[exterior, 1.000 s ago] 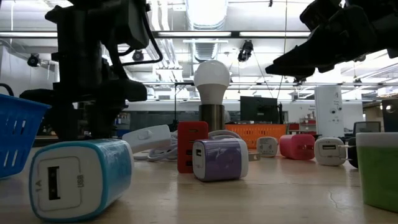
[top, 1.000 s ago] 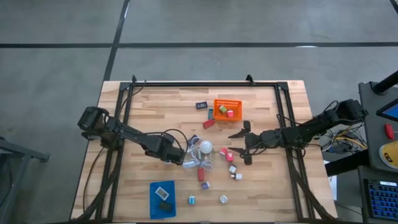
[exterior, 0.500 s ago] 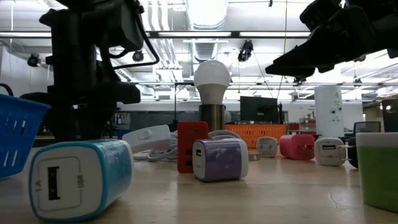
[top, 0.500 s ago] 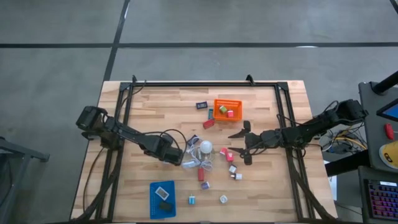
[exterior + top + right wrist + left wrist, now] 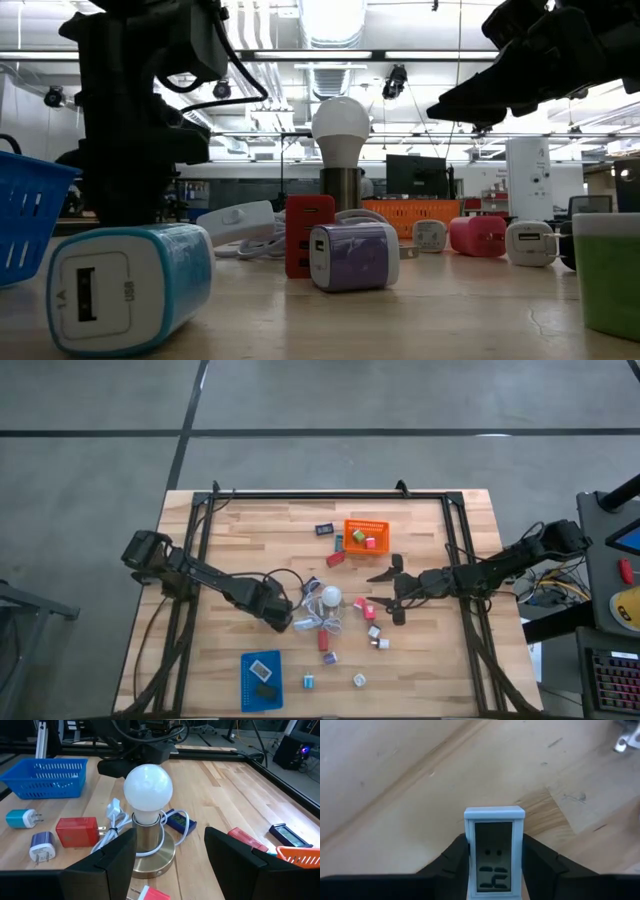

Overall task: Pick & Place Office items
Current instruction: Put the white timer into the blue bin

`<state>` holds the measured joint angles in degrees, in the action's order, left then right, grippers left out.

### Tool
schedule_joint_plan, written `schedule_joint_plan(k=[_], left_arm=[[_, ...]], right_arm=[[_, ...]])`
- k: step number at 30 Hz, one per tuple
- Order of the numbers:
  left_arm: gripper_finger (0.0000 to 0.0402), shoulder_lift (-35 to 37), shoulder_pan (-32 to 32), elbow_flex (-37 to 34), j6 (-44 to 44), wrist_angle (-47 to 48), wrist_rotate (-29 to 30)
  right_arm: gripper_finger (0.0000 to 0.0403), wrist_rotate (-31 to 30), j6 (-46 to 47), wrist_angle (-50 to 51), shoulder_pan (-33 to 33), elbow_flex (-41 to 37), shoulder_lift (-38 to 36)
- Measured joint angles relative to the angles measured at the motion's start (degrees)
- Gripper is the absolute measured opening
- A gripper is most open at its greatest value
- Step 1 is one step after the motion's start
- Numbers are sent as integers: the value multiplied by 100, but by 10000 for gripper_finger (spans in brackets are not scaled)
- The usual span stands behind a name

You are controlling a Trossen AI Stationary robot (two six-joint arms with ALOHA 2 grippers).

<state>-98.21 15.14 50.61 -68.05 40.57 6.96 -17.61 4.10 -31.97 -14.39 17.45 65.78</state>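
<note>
Left gripper (image 5: 494, 865): clenched on a small pale-blue LCD display (image 5: 494, 851), left of the bulb lamp (image 5: 329, 598). Right gripper (image 5: 170, 852): spread, empty, right of lamp.

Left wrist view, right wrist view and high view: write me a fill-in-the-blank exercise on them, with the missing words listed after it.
1. The left end effector grips the display, whose frame is pale ____.
2. The right end effector hangs ____, holding nothing, with the white bulb ahead of it.
3. In the high view, the blue basket lies on the ____ arm's side of the table.

Missing words: blue; open; left
</note>
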Motion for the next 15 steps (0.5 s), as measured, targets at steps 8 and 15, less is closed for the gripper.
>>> schedule_joint_plan(k=[8,15], left_arm=[[134,366,30,-131,789,-108,774],[133,1057,249,-496,2110,-929,1158]], right_arm=[[228,-44,-20,-13,2,0,0],[228,-44,-132,-51,2,2,0]])
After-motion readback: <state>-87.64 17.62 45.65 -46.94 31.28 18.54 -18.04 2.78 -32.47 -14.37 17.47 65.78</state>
